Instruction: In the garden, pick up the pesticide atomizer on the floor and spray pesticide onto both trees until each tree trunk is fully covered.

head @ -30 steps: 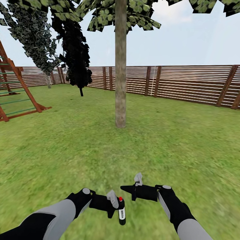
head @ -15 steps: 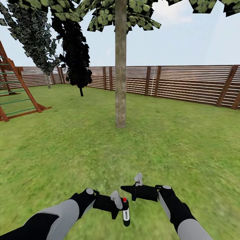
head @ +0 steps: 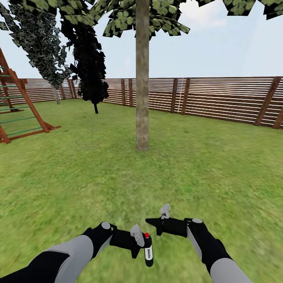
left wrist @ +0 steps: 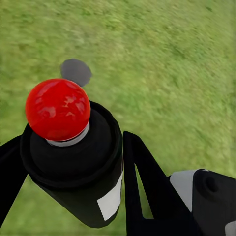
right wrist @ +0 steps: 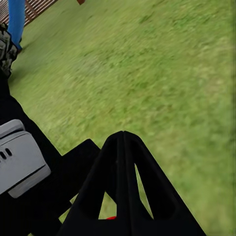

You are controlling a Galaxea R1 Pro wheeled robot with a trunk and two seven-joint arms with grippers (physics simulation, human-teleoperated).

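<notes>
head: high, facing forward-down over lawn (head: 98, 177)
wrists: close, looking along fingers
shared: lawn, bottle (head: 148, 250)

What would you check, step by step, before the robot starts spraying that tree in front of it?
1. Bottle in hand: ok. The left gripper is closed on the pesticide atomizer, with fingers on both sides in the left wrist view.
2. Bottle upright: ok. Its red top points up.
3. Right gripper out of the way: ok. It is shut, holds nothing and sits beside the bottle.
4. Target in sight: ok. The tree trunk stands straight ahead on the lawn.
5. Close enough to spray: not ok, probably. A wide stretch of grass lies between bottle and trunk.
6. Nozzle facing the trunk: cannot tell.
</notes>
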